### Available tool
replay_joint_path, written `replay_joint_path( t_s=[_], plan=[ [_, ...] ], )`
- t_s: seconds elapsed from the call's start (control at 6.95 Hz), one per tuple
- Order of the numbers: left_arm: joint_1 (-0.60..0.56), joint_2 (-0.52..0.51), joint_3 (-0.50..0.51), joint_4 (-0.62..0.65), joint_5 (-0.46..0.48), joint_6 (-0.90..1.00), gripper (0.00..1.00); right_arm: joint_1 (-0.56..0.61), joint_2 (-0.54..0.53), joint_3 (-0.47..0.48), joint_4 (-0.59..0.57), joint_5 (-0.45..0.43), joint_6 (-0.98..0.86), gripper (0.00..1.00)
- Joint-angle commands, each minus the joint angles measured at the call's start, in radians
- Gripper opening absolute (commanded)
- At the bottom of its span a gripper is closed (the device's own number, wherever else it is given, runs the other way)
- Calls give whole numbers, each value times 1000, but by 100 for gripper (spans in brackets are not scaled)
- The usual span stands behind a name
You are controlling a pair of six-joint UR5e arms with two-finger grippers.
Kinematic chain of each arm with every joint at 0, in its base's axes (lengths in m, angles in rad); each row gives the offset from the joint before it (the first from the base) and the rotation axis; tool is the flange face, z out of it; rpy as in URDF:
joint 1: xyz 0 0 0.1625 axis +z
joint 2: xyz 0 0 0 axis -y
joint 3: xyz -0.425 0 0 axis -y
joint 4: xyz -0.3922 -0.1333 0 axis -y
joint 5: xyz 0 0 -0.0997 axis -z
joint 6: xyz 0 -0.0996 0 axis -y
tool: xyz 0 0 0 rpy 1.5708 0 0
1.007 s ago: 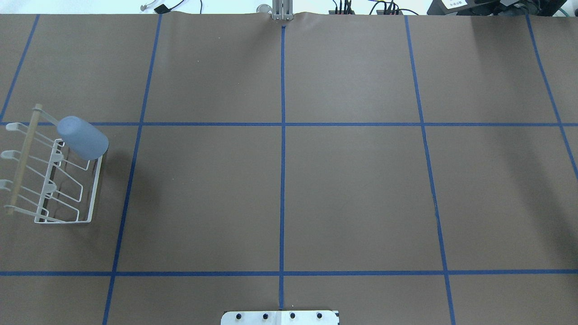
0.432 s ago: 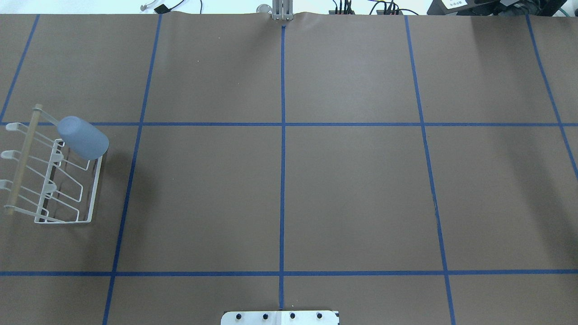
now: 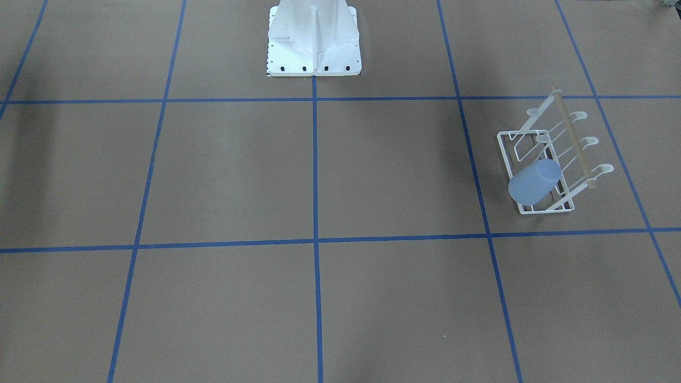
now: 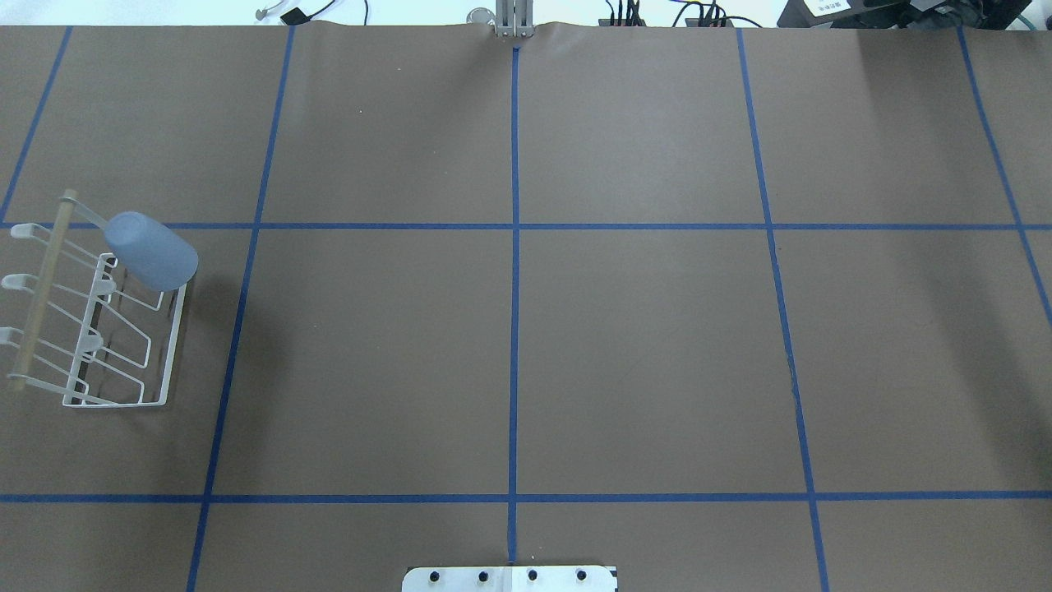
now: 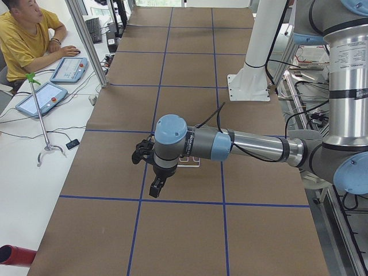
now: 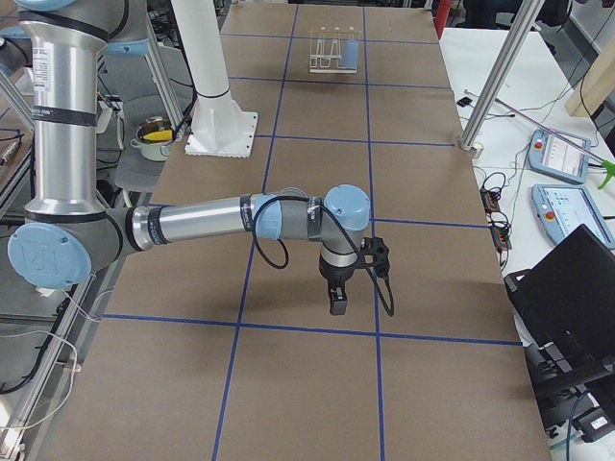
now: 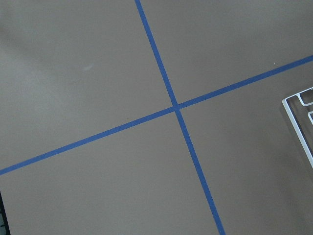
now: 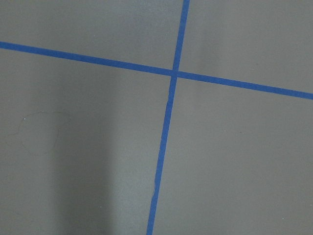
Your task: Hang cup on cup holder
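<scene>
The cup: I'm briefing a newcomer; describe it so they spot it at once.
On the brown table, a white wire rack stands near the overhead view's left edge. The cup sits tilted at the rack's far end, the only light blue thing among bare white pegs.

table [image 4: 641, 345]: brown, blue tape grid [image 4: 514, 226] | operator [image 5: 23, 34]: yellow shirt, seated | two teach pendants [image 5: 70, 69] | laptop [image 6: 567, 293]

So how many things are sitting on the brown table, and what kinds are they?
Cup: 1
Rack: 1
Total: 2
</scene>
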Motion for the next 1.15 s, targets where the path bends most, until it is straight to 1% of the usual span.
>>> replay_joint_path(
  t_s=[0.0,1.01],
  plan=[
    [2,1,-5,0,2,-7,99,0,1,0,1,-1,0,100],
    [2,4,6,0,3,-7,99,0,1,1,1,-2,1,100]
  ],
)
